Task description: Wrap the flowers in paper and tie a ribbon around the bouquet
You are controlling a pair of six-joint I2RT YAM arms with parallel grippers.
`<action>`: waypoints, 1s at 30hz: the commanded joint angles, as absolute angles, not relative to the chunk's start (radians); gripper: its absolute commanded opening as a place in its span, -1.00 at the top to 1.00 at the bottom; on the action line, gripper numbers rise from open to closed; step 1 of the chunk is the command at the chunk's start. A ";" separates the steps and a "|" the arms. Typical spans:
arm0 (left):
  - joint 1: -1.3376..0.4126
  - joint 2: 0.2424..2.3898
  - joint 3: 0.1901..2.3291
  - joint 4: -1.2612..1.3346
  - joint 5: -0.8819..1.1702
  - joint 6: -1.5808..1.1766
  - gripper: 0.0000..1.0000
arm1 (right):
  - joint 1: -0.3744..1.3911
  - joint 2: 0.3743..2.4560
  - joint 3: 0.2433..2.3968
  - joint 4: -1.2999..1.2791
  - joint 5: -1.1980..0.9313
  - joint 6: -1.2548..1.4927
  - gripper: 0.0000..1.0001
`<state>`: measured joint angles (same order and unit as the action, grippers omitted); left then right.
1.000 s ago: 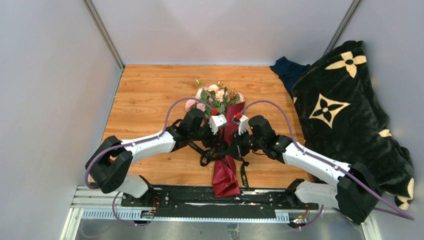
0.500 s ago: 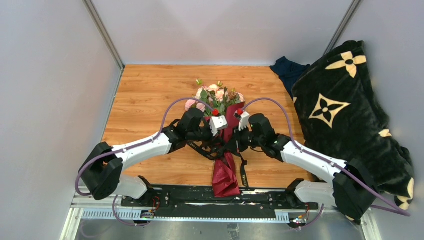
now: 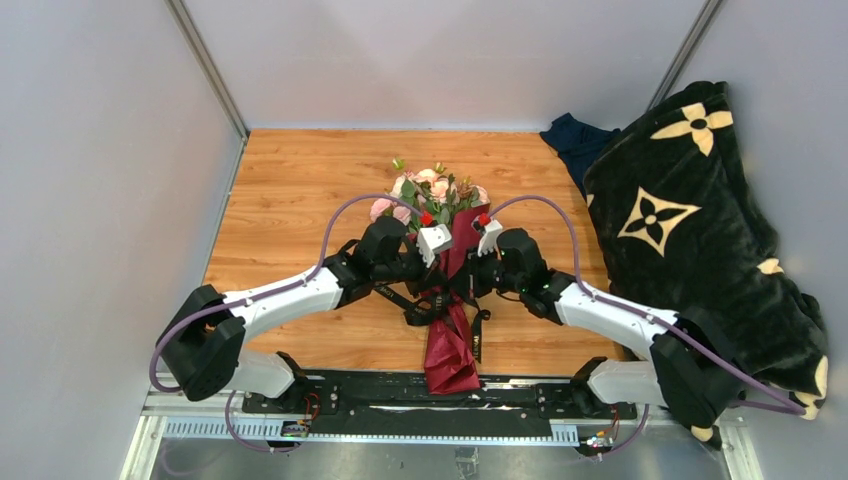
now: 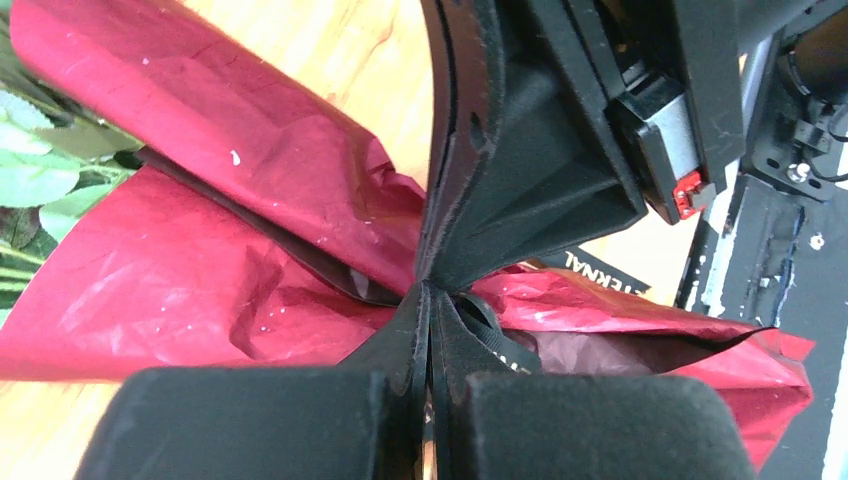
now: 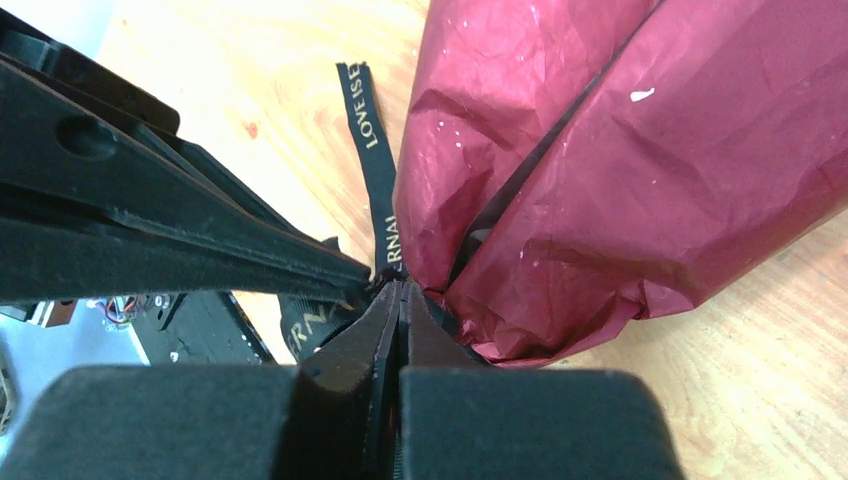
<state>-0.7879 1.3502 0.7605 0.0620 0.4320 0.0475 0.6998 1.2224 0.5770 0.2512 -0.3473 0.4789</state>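
Observation:
The bouquet lies along the middle of the wooden table, its pink and cream flowers point(image 3: 432, 192) at the far end and the dark red paper point(image 3: 452, 352) tapering toward me. Green leaves point(image 4: 30, 180) show at the left of the left wrist view, beside the crinkled paper point(image 4: 200, 270) point(image 5: 600, 180). The black lettered ribbon point(image 3: 480, 340) point(image 5: 372, 170) point(image 4: 598, 272) crosses the cone's narrow waist. My left gripper point(image 3: 440, 288) point(image 4: 430, 300) and right gripper point(image 3: 462, 285) point(image 5: 400, 290) meet tip to tip at that waist. Each is shut on the ribbon.
A black blanket with cream flower motifs point(image 3: 690, 230) is heaped along the right side, with a dark navy cloth point(image 3: 575, 140) behind it. Grey walls close in the table on the left and at the back. The arms' black mounting rail point(image 3: 400, 395) runs along the near edge.
My left gripper has closed at the cone's waist. My right gripper has edged toward the flower end, and the ribbon's loose tail on the right has drawn in closer to the paper.

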 commanded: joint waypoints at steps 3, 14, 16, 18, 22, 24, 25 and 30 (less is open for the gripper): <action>-0.792 1.377 0.709 0.129 0.367 0.029 1.00 | 0.702 1.271 0.573 0.217 -0.382 0.465 0.62; -0.792 1.366 0.701 0.130 0.302 0.054 1.00 | 0.684 1.174 0.592 -0.119 -0.425 0.280 0.17; -0.792 1.358 0.699 0.128 0.300 0.062 1.00 | 0.674 1.178 0.590 -0.144 -0.446 0.241 0.18; -0.792 1.353 0.701 0.126 0.301 0.067 1.00 | 0.668 1.188 0.583 -0.152 -0.447 0.212 0.23; -0.792 1.342 0.712 0.126 0.305 0.067 1.00 | 0.669 1.231 0.569 -0.119 -0.502 0.186 0.27; -0.792 1.333 0.713 0.125 0.319 0.071 1.00 | 0.669 1.233 0.560 -0.108 -0.542 0.180 0.26; -0.792 1.332 0.714 0.126 0.320 0.071 1.00 | 0.668 1.227 0.550 -0.101 -0.542 0.178 0.27; -0.792 1.331 0.721 0.125 0.305 0.077 1.00 | 0.669 1.189 0.517 -0.079 -0.460 0.196 0.93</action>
